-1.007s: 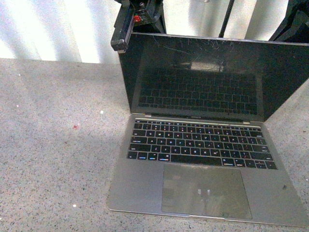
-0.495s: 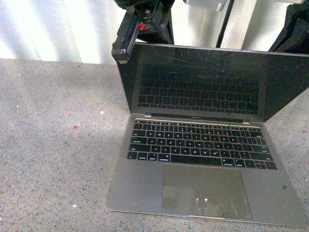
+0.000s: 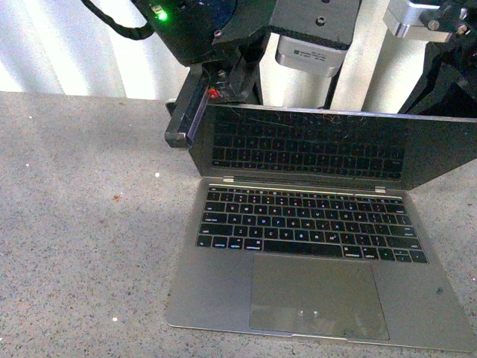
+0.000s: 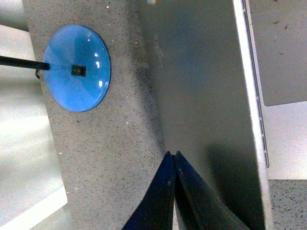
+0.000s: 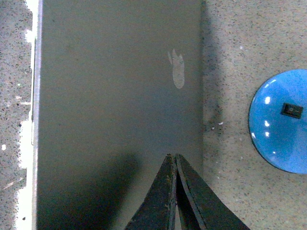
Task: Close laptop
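The laptop (image 3: 313, 246) sits open on the speckled grey counter (image 3: 74, 224), and I take every other position from it. Its scratched black screen (image 3: 298, 145) looks tipped forward over the keyboard (image 3: 305, 224), so I judge the close as partly done, with the lid well clear of the trackpad (image 3: 317, 294).

The left gripper (image 3: 182, 112) is at the lid's top corner on the laptop's left side. In the left wrist view its fingers are pressed together, holding nothing, tips over the plain grey back of the lid (image 4: 201, 96). The right gripper (image 5: 172, 157) is likewise pressed together and empty, over the lid back some way from the apple logo (image 5: 176, 69). The shadows lie close under both sets of tips, but I cannot tell whether either actually touches the metal.

I expect the lid to be stiff, thin and smooth, so closed fingers could skate on it. The glass screen is the fragile part. I would push on the lid's back near its top edge, with the 2 grippers pressing evenly, and let the hinge resist rather than force it.

Behind the laptop, a blue round base (image 4: 76, 67) with a black switch stands on the counter, near the lid but apart from it.
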